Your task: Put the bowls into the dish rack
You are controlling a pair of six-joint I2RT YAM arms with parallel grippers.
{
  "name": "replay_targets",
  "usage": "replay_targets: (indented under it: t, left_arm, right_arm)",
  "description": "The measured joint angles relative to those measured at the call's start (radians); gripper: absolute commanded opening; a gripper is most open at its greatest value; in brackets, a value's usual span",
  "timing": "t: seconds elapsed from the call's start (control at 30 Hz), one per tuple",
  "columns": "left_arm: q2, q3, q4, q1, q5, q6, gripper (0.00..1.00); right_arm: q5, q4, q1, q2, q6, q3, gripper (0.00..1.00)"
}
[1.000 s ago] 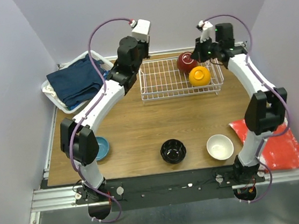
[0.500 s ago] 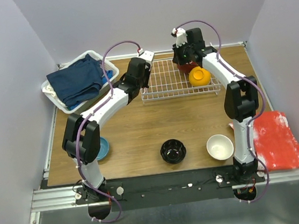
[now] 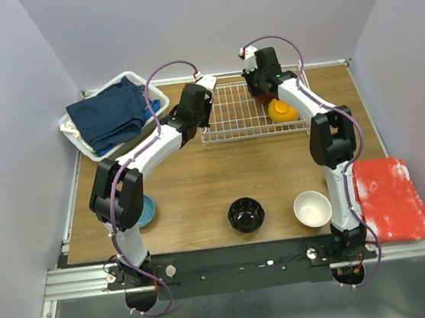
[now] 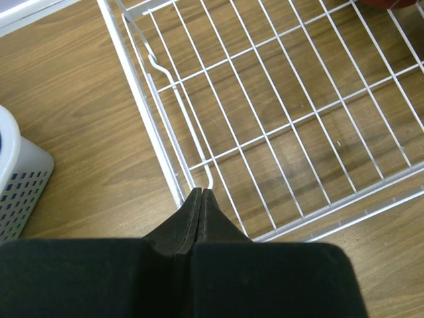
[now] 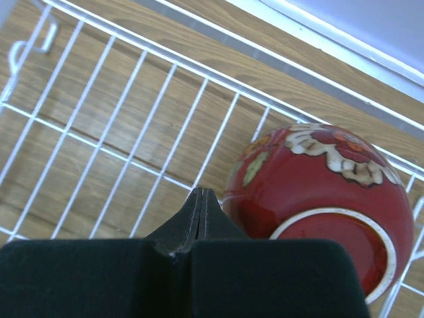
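The left end effector (image 4: 201, 193) and right end effector (image 5: 202, 193), both pressed together and empty, hover over the dish rack (image 3: 230, 115), which holds the red bowl (image 5: 311, 172) and orange bowl (image 3: 284, 110).

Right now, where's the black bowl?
Top view: the black bowl sits at the table's near edge, between the blue bowl at left and the white bowl at right.

orange bowl (image 3: 282, 111) — inside dish rack (image 3: 231, 117)
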Motion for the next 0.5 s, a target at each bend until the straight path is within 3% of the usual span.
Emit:
replay_targets:
  t: [0.5]
  left_arm:
    - [0.021, 0.001, 0.004, 0.001, 0.024, -0.008, 0.00]
  right_arm:
    - [0.188, 0.043, -0.013, 0.019, -0.056, -0.001, 0.01]
